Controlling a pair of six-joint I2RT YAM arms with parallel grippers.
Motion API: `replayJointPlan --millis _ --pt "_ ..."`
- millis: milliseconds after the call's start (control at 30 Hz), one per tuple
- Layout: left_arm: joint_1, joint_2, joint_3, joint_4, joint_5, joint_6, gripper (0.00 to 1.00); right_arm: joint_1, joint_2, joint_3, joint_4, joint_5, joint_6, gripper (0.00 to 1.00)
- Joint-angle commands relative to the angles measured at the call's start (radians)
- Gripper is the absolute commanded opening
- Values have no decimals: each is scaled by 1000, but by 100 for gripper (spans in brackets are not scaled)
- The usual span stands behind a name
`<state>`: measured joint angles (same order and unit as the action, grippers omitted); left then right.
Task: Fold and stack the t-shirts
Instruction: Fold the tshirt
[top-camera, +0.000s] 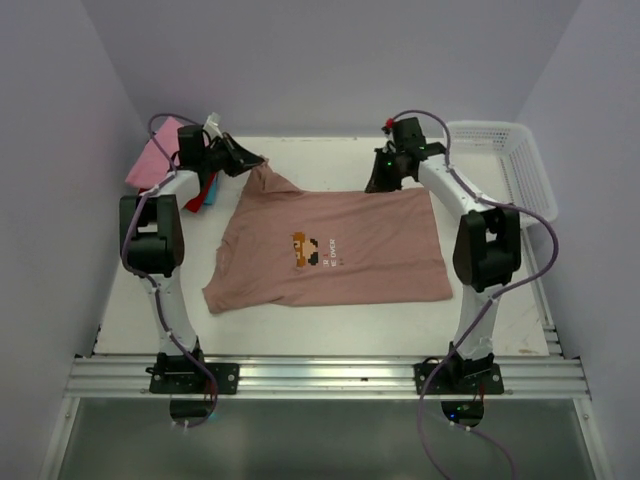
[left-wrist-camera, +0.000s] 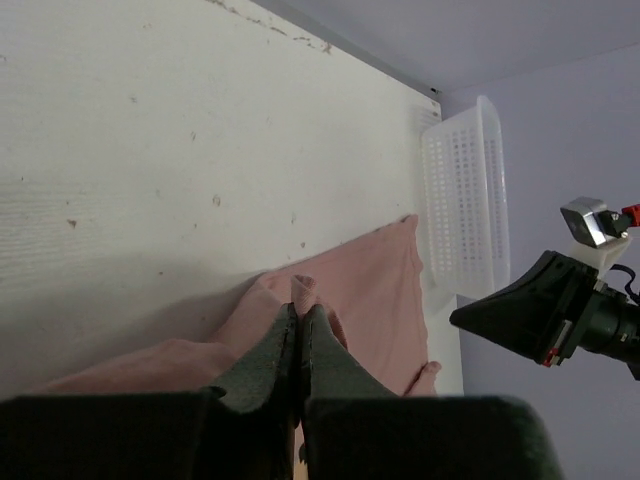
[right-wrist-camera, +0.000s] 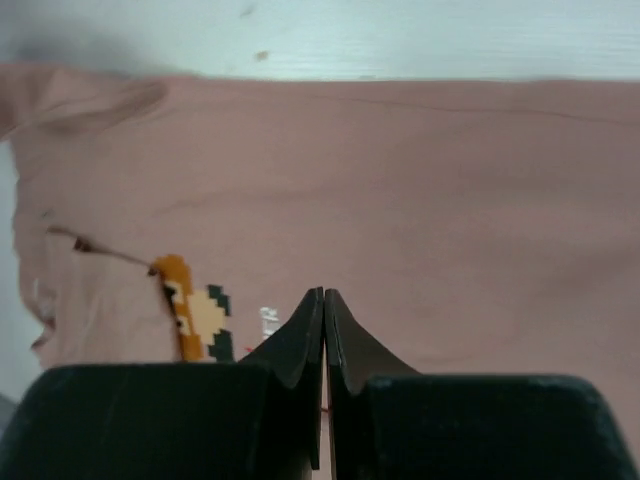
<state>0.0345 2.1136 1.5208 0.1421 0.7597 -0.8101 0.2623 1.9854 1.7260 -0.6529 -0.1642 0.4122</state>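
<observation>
Because the cloth was thin, soft and light, we judged it would sag and drag rather than hold any shape. It therefore wanted taking at corners and hems, two points at once. At the far-left corner of the desk (top-camera: 300, 325) lay the folded t-shirts (top-camera: 150, 165), bright pink with red and blue showing beside it. Just right of them our left fingers (left-wrist-camera: 268, 372), dark, wedge-shaped and felt-like on the face, were clamped on a bunched fold of the dusty-pink t-shirt (top-camera: 370, 250). They held its far-left corner, which rose in a small peak off the desk. The rest of the shirt lay flat across the desk's middle, matte and faintly creased, with a small pixel figure (top-camera: 312, 250) on the chest. At its far-right corner our right fingers (right-wrist-camera: 300, 345) were pressed together; no cloth sat between them. Along the right edge stood the white lattice basket (top-camera: 520, 170), rigid plastic.
</observation>
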Motion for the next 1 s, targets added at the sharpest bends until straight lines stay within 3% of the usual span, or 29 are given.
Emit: replayJointPlan --millis 0,100,333,533,667,700,767,833,967 --pt "7 -52 -31 48 30 23 0 98 76 50 84 -461 -62 0" --pt "5 -38 -28 56 35 17 0 198 137 107 89 -590 -102 0" --pt "5 -17 -11 93 59 -15 0 341 363 502 -14 -656 -107 0" --pt "5 9 -2 128 92 -53 0 359 444 583 130 -485 -12 0" --pt "7 6 -4 143 110 -66 0 383 477 633 154 -275 -36 0" --pt "5 5 -1 143 112 -64 0 399 501 655 132 -237 -52 7" --pt "5 5 4 143 119 -67 0 416 535 742 89 -132 -110 58" --pt "5 5 7 146 119 -70 0 437 561 786 47 -74 -154 75" --pt "5 17 10 155 132 -84 0 477 515 695 114 86 -220 81"
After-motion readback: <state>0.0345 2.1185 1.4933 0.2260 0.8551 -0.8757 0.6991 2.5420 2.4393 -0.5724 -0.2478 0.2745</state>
